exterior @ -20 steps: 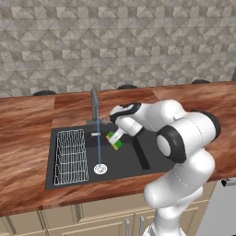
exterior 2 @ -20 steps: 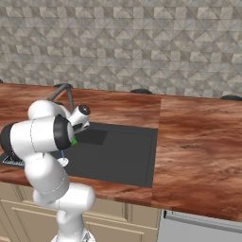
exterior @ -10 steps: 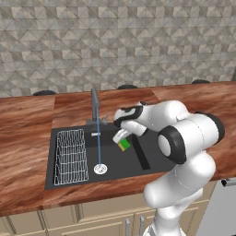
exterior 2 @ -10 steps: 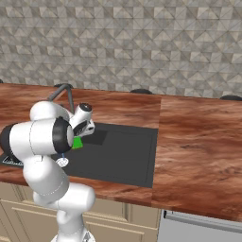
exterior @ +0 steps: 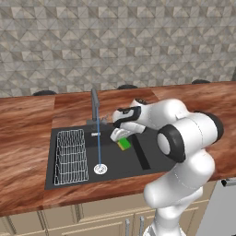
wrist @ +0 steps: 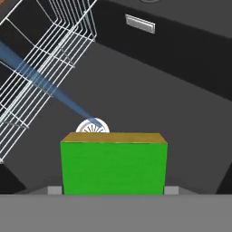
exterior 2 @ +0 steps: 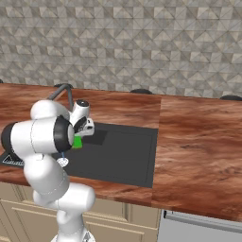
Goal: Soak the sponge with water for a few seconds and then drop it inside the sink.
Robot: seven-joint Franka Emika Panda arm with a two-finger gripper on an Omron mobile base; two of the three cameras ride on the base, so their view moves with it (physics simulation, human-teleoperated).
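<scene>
- Left base view: the claw [exterior: 120, 136] hung over the sink [exterior: 152, 161], clamped on the sponge [exterior: 124, 144], which showed as a green block with a yellow strip just under the white hand. The water [exterior: 97, 143] fell as a thin pale line from the faucet [exterior: 95, 105] to the drain [exterior: 100, 169]. The sponge sat to the right of that stream and clear of it, so by my reading the soaking step was not being served at this spot. The wire rack [exterior: 71, 156] filled the left part of the basin, leaving the open floor on the right free for a drop.
- Right base view: the arm's own bulk covered most of the hand; a bit of green sponge [exterior 2: 77, 142] peeked out beside the elbow, above the black sink [exterior 2: 123, 156]. The basin was set into the brown wooden table [exterior 2: 198, 151].
- Hand view: the sponge [wrist: 113, 167] stood between the two fingertips [wrist: 54, 190], green face toward the camera, yellow layer on the far edge. The jaws were closed to the sponge's width, pressing its two ends. Beyond it lay the drain [wrist: 93, 126] with the water [wrist: 41, 81] striking it, the stream apart from the sponge.
</scene>
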